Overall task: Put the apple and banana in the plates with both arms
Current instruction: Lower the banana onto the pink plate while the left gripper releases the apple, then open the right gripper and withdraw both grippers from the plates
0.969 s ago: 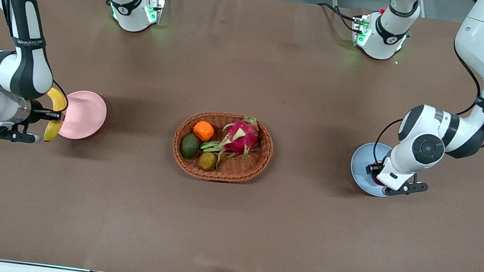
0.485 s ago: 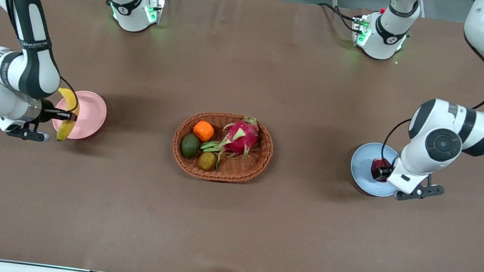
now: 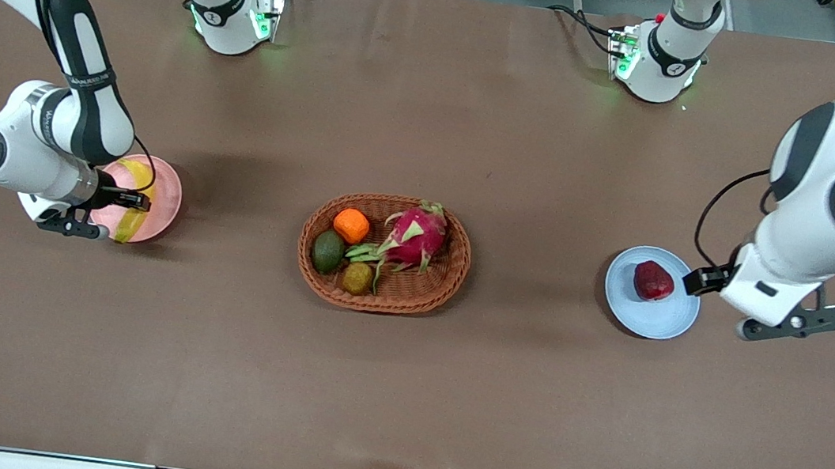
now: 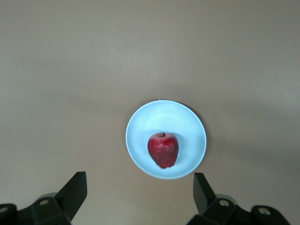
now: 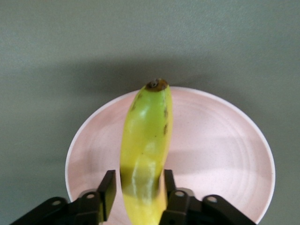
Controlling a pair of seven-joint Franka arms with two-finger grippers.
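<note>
Basket (image 3: 453,271): between plates, holding dragon fruit (image 3: 415,238), orange (image 3: 351,225).
Apple (image 3: 653,281): dark red, lumpy, on blue plate (image 3: 654,315).
Banana (image 5: 145,145): yellow, over pink plate (image 5: 220,140).
Left gripper (image 4: 140,197): spread wide, empty, above apple.
Right gripper (image 5: 136,190): clamped on banana.

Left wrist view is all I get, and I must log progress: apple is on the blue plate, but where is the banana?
Observer: The banana is over the pink plate, gripped by the right end effector.
Operator: Any fruit left elsewhere?
Observer: Yes, the wicker basket mid-table holds an orange, a dragon fruit and two greenish fruits.
Operator: And my own arm?
Observer: The left end effector is open, up above the table beside the blue plate, clear of the apple.
</note>
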